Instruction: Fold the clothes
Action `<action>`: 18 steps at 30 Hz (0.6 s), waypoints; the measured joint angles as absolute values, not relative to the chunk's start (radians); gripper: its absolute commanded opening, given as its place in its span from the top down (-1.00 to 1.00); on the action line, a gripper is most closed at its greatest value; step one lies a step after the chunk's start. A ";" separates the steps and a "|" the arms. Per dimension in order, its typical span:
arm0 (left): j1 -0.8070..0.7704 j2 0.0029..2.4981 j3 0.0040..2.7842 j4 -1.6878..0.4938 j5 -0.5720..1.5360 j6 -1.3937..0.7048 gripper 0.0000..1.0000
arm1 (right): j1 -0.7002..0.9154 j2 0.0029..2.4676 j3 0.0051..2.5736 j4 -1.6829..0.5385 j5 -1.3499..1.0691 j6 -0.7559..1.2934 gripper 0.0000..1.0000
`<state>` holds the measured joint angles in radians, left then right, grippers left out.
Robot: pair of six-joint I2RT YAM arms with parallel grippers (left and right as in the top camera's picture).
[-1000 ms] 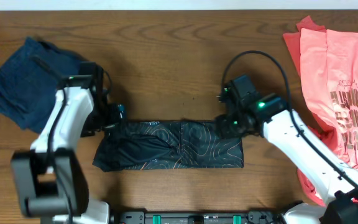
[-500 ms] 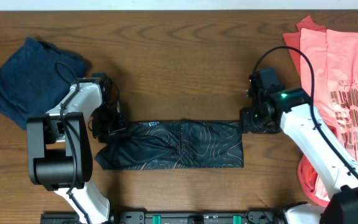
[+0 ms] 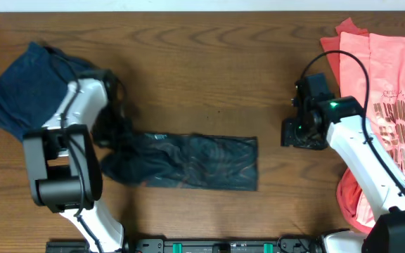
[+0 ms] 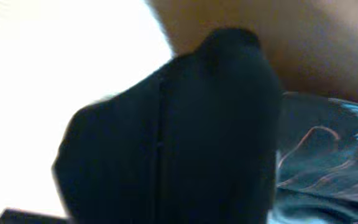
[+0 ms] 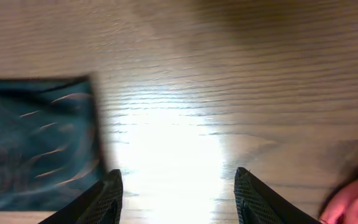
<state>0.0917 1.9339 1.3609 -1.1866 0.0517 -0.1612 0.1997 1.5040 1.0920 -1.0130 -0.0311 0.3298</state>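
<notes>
Here, the black jersey (image 3: pixel 188 161) lies folded on the table (image 3: pixel 202 63), its bunched end under the left gripper (image 3: pixel 112 133) — clamped or not, cloth hides it — while the right gripper (image 5: pixel 178 175) hangs spread, empty.

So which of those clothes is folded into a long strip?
The black jersey in the middle; the navy garment lies bunched, the coral T-shirts spread flat.
</notes>
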 measured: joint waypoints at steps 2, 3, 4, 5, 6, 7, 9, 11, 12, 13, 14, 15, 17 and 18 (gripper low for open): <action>0.120 1.934 1.456 -1.251 0.032 -0.186 0.88 | 0.183 1.504 1.092 -1.013 -0.030 0.329 -0.12; 0.129 1.933 1.485 -1.282 0.027 -0.192 0.87 | 0.178 1.504 1.092 -1.013 -0.028 0.329 -0.11; 0.135 1.930 1.512 -1.313 0.028 -0.203 0.88 | 0.172 1.504 1.092 -1.013 -0.028 0.329 -0.12; 0.136 1.926 1.530 -1.346 0.037 -0.211 0.88 | 0.170 1.504 1.092 -1.013 -0.025 0.329 -0.12; 0.131 1.921 1.536 -1.367 0.050 -0.213 0.88 | 0.170 1.504 1.092 -1.013 -0.025 0.329 -0.12; 0.120 1.914 1.539 -1.395 0.070 -0.218 0.88 | 0.170 1.504 1.092 -1.013 -0.024 0.329 -0.13; 0.088 1.903 1.539 -1.441 0.115 -0.226 0.88 | 0.170 1.504 1.092 -1.013 -0.025 0.328 -0.12; 0.038 1.898 1.539 -1.473 0.177 -0.233 0.88 | 0.170 1.504 1.092 -1.013 -0.023 0.328 -0.13; 0.004 1.897 1.539 -1.480 0.214 -0.235 0.88 | 0.170 1.504 1.092 -1.013 -0.023 0.328 -0.14; -0.023 1.897 1.539 -1.481 0.241 -0.236 0.87 | 0.170 1.504 1.092 -1.013 -0.022 0.328 -0.14; -0.059 1.897 1.539 -1.476 0.271 -0.236 0.88 | 0.170 1.504 1.092 -1.013 -0.022 0.328 -0.14; -0.094 1.897 1.539 -1.465 0.297 -0.236 0.88 | 0.170 1.504 1.092 -1.013 -0.022 0.328 -0.14; -0.172 1.897 1.539 -1.439 0.336 -0.240 0.88 | 0.170 1.504 1.092 -1.013 -0.022 0.328 -0.14; -0.221 1.897 1.539 -1.422 0.352 -0.244 0.88 | 0.170 1.504 1.092 -1.013 -0.022 0.328 -0.14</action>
